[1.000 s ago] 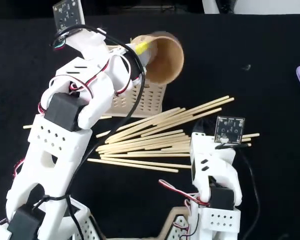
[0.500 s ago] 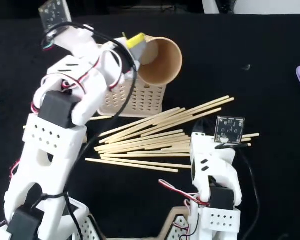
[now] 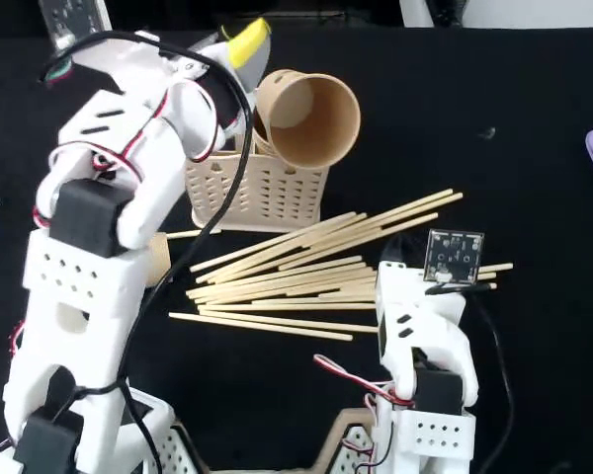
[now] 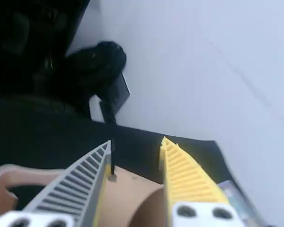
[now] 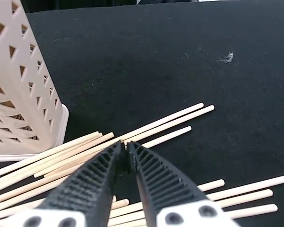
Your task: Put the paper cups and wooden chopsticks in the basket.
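Since the earlier frame the left gripper (image 4: 135,144) has lifted off the cups, fingers parted, holding nothing. Nested brown paper cups lean tilted in one cream perforated plastic basket (image 3: 262,197), upper centre. Slim wooden chopsticks (image 3: 316,272), overlapped past counting, lie fanned mid-frame on black cloth (image 3: 534,178). The right gripper (image 5: 127,150) is pinched closed, empty, above them.

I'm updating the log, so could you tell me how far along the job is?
Done: nested cups rest tilted in the basket. In hand: nothing; the left end effector is open near the cups, the right end effector shut over the chopsticks. Left: all chopsticks lie on the table.
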Action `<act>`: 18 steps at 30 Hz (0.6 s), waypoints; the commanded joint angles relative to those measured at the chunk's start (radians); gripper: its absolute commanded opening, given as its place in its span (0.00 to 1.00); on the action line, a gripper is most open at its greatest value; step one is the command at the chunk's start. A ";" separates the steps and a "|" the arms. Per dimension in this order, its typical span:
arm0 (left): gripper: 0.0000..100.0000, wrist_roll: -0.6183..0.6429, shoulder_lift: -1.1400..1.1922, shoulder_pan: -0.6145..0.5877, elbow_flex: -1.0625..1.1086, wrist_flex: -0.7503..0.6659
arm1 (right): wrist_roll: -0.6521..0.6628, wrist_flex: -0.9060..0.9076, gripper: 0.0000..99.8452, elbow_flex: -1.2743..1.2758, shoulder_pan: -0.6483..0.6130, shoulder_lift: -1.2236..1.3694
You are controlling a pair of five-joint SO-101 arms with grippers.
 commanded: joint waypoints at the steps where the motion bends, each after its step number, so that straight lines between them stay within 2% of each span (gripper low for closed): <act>1: 0.12 -0.253 -0.040 -0.061 -0.062 0.064 | 0.011 -0.017 0.01 -0.016 0.014 -0.018; 3: 0.03 -0.293 -0.040 -0.131 -0.061 0.184 | 0.009 -0.012 0.01 -0.048 0.014 -0.018; 5: 0.05 -0.279 -0.034 -0.213 -0.059 0.331 | 0.009 0.031 0.01 -0.124 0.011 -0.018; 7: 0.03 -0.272 -0.032 -0.306 -0.039 0.476 | 0.011 0.091 0.01 -0.216 0.006 -0.018; 10: 0.03 -0.278 -0.035 -0.421 0.085 0.568 | 0.032 0.137 0.01 -0.363 0.011 -0.010; 13: 0.03 -0.272 -0.038 -0.510 0.285 0.506 | 0.081 0.137 0.01 -0.507 0.008 -0.007; 16: 0.03 -0.269 -0.051 -0.549 0.483 0.334 | 0.080 0.137 0.01 -0.670 0.003 0.013; 18: 0.03 -0.265 -0.086 -0.542 0.622 0.204 | 0.084 0.137 0.01 -0.785 -0.046 0.074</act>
